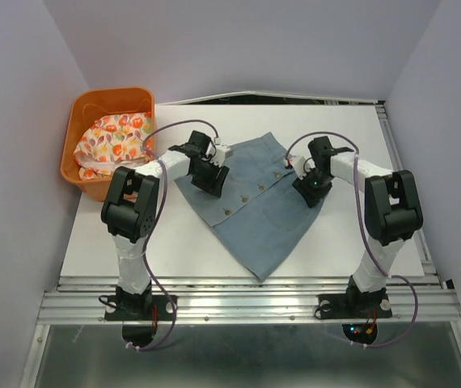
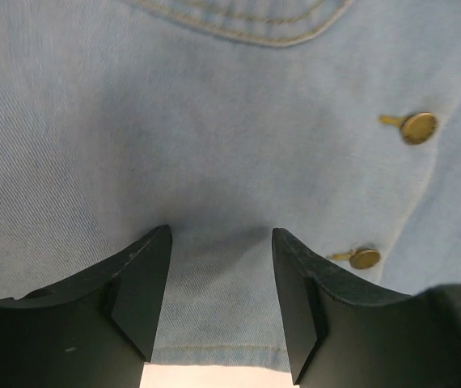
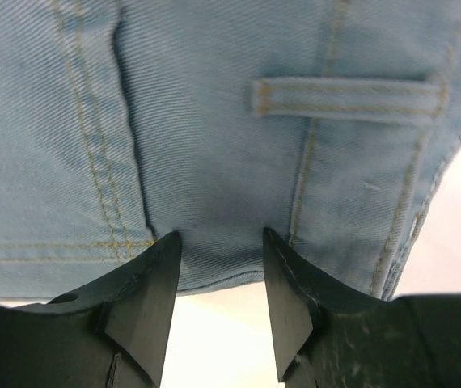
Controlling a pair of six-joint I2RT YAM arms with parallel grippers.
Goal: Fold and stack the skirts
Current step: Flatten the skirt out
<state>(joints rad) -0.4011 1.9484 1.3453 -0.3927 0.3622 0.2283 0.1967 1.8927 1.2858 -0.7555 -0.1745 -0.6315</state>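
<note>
Under left pincer (image 2: 222, 236), denim skirt (image 2: 214, 121)

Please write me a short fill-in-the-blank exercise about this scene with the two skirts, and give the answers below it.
1. The denim skirt lies spread on the ____.
2. The floral skirt lies in the orange ____.
3. Neither gripper is shut: the jaws of the left gripper and the right gripper are ____ over the denim skirt.

Missing words: table; basket; open.
</note>
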